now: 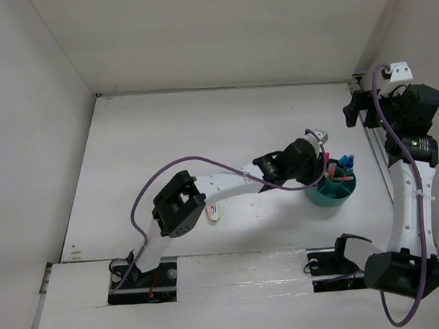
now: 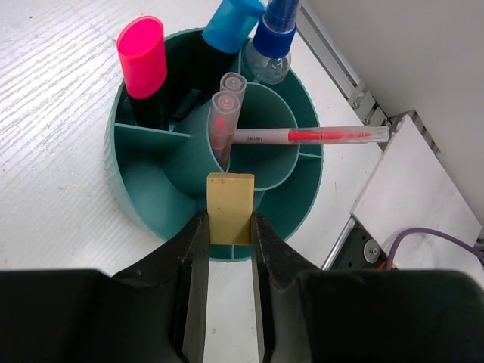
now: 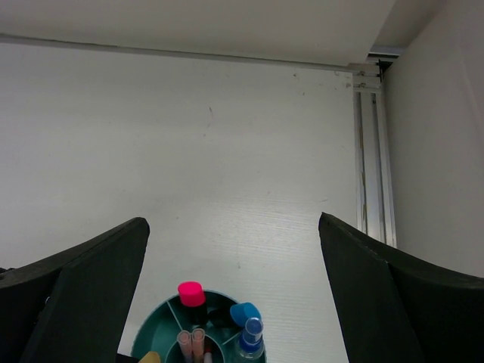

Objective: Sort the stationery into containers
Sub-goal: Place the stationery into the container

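Observation:
The round teal organiser cup [image 1: 322, 198] stands right of centre on the table. In the left wrist view its compartments [image 2: 113, 166] hold a pink-capped highlighter [image 2: 142, 57], a blue-capped highlighter [image 2: 231, 23], a clear blue-capped bottle [image 2: 272, 38] and two upright pens [image 2: 223, 121]. A third pen [image 2: 318, 136] lies across the rim. My left gripper [image 2: 229, 227] is shut on the tan eraser [image 2: 231, 204], holding it over the cup's near compartment. Raised at the far right, my right gripper [image 3: 234, 265] is open with nothing in it, looking down on the cup [image 3: 151, 333]. A small pale item [image 1: 213, 213] lies by the left arm's elbow.
White walls enclose the table at the back and on both sides. An aluminium rail [image 3: 374, 151] runs along the foot of the right wall, close to the cup. The left arm's purple cable [image 1: 143, 195] loops over the table's left half.

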### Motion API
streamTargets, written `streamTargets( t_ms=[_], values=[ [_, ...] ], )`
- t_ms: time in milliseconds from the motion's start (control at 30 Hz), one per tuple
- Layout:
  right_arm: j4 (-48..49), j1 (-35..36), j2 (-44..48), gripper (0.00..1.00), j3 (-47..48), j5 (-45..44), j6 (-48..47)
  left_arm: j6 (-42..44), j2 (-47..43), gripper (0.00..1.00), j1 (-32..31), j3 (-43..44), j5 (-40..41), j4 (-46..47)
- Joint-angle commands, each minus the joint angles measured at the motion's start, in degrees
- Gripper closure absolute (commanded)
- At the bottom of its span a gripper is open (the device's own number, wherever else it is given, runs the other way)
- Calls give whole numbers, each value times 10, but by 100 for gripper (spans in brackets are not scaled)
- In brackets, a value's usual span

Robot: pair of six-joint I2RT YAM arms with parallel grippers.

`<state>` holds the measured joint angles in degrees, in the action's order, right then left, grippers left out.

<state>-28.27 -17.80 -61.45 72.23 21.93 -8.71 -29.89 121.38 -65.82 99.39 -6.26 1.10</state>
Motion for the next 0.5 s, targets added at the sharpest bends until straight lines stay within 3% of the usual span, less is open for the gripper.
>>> streamTargets(
  t_ms=[0,300,467],
  values=[
    [30,3,12,0,2,13,9,-7,-5,83,4,-2,-9,29],
    [30,3,12,0,2,18,9,-12,-5,81,10,-13,-15,29],
    [30,3,12,0,2,24,4,-12,-11,73,10,-13,-15,29]
  ],
)
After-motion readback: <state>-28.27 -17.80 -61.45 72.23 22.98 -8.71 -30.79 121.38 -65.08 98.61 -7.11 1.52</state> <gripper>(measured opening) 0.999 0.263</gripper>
